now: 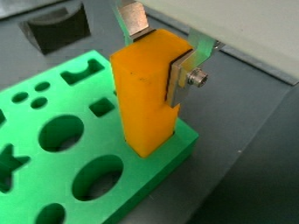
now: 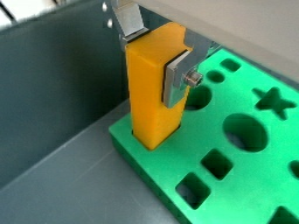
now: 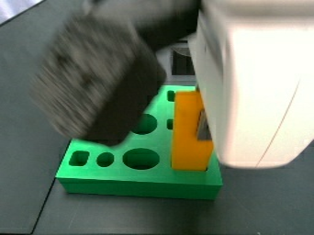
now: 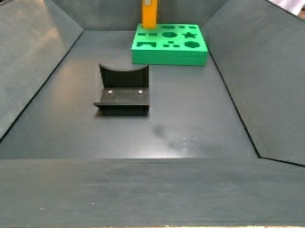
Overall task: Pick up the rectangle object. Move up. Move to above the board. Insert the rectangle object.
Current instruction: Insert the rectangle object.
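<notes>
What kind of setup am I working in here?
Likely a lab test cell for peg insertion: a dark walled bin floor, a green board with shaped cut-outs, a dark fixture, and the gripper holding the orange rectangle object over the board's edge.

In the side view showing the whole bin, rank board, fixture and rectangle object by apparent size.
1. The board and the fixture look alike; the fixture sits nearer the camera, so unranked.
2. The rectangle object, partly cropped, smallest. The gripper holds it.
</notes>
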